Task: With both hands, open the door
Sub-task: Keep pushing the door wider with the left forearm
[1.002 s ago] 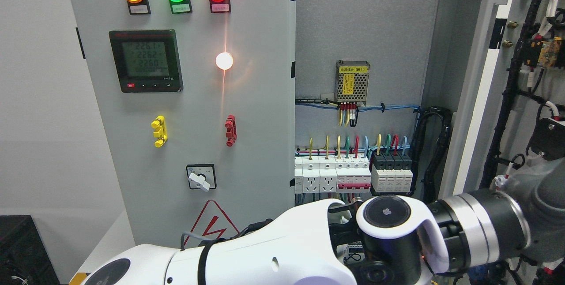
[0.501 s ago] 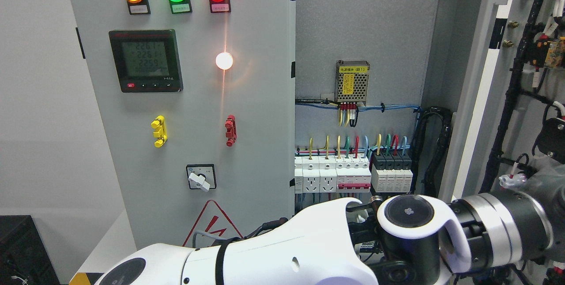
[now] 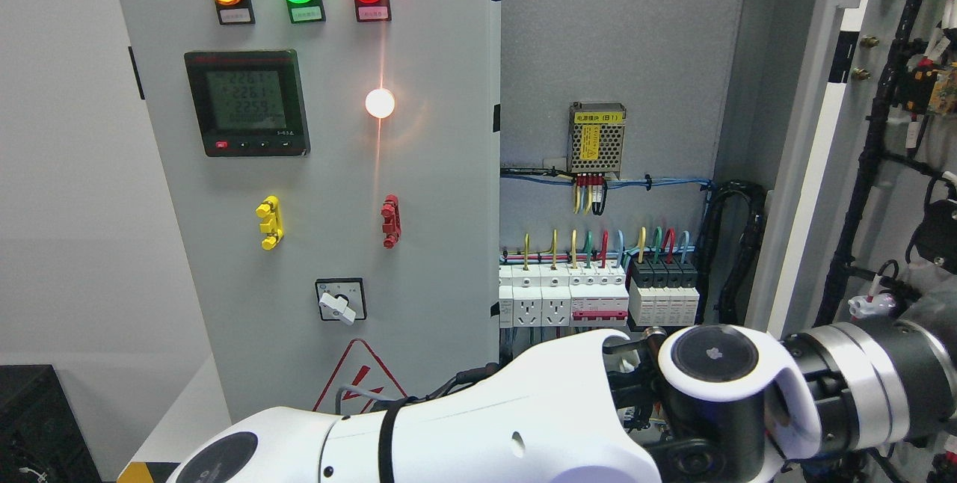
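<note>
The grey cabinet's left door is shut and carries lamps, a meter and switches. The right door stands swung open at the picture's right, its inner face lined with black cable looms. My left arm comes in from the lower left and reaches across the bottom to that open door. Its dark grey left hand lies against the door's inner side at the right edge, largely cut off by the frame. No right arm shows.
Inside the cabinet sit a perforated power supply, a row of white breakers and sockets and black breakers with coloured wires. A black box stands at the lower left beside a plain wall.
My left arm has slid to the right along the bottom. The open right door and its cable looms have shifted slightly further right.
</note>
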Robot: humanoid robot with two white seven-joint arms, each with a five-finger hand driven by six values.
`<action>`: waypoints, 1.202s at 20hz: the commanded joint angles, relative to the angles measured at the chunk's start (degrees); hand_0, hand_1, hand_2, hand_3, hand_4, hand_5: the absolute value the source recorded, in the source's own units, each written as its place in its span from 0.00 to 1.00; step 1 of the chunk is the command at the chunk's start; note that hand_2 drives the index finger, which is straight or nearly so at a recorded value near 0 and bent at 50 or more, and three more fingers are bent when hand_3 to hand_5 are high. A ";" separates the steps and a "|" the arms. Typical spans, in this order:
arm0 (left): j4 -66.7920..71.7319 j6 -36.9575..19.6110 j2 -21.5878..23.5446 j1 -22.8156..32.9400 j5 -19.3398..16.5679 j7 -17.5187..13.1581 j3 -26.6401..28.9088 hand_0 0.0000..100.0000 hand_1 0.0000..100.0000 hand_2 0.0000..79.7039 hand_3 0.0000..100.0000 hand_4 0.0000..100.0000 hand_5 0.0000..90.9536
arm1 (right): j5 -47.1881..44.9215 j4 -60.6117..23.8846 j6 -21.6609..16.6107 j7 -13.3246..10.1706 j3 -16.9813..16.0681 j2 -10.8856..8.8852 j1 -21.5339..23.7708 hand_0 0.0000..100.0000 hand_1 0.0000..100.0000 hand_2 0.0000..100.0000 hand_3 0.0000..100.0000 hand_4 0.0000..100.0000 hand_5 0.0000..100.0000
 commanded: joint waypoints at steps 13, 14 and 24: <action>-10.64 0.12 10.57 1.49 -0.04 0.13 0.02 0.00 0.00 0.00 0.00 0.00 0.00 | -1.23 0.00 0.01 0.02 0.00 -0.01 0.00 0.19 0.00 0.00 0.00 0.00 0.00; -12.05 0.12 11.89 2.02 -0.04 0.04 0.02 0.00 0.00 0.00 0.00 0.00 0.00 | -1.23 0.00 0.01 0.02 0.00 -0.01 0.00 0.19 0.00 0.00 0.00 0.00 0.00; -25.15 -0.14 28.41 11.16 -0.13 0.04 0.54 0.00 0.00 0.00 0.00 0.00 0.00 | -1.23 0.00 0.01 0.02 0.00 -0.01 0.00 0.19 0.00 0.00 0.00 0.00 0.00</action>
